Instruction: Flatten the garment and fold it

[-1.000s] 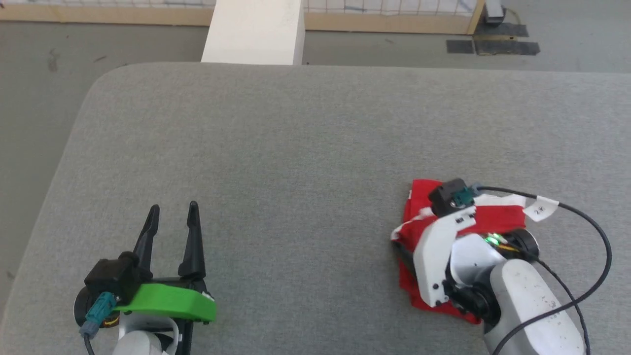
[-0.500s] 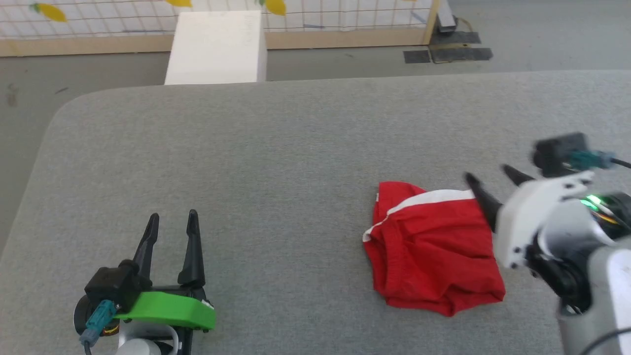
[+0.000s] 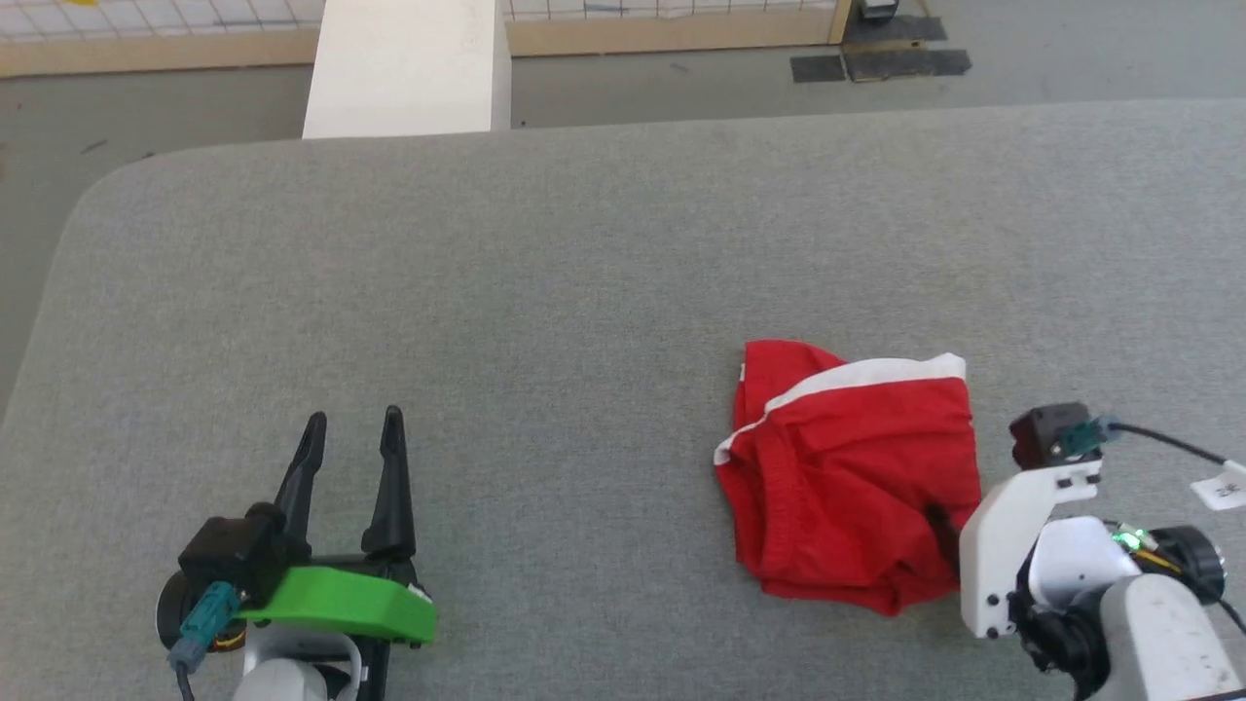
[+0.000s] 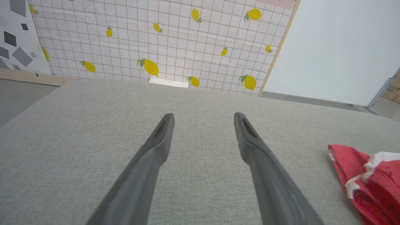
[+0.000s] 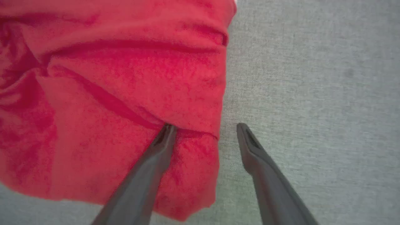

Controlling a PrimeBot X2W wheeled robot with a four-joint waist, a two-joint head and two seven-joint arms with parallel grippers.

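The garment (image 3: 847, 477), red shorts with a white trim band along the far edge, lies bunched and creased on the right part of the grey table (image 3: 584, 253). My right gripper (image 5: 204, 128) is open and straddles its right edge: one finger is above the red fabric (image 5: 118, 93), the other is over bare table. In the head view a dark fingertip (image 3: 939, 524) shows against the shorts' near right corner, beside the white wrist bracket. My left gripper (image 3: 353, 421) stands open at the lower left, holding nothing, far from the shorts (image 4: 368, 184).
A white block (image 3: 404, 68) stands just beyond the table's far edge, with floor and black tape patches (image 3: 876, 63) behind it. The table's left corner is rounded. A black cable with a white tag (image 3: 1222, 484) trails from my right wrist.
The head camera has shifted. My right gripper, which covered the shorts a second ago, rose off to the right and has come down at their near right edge. The left gripper has stayed put.
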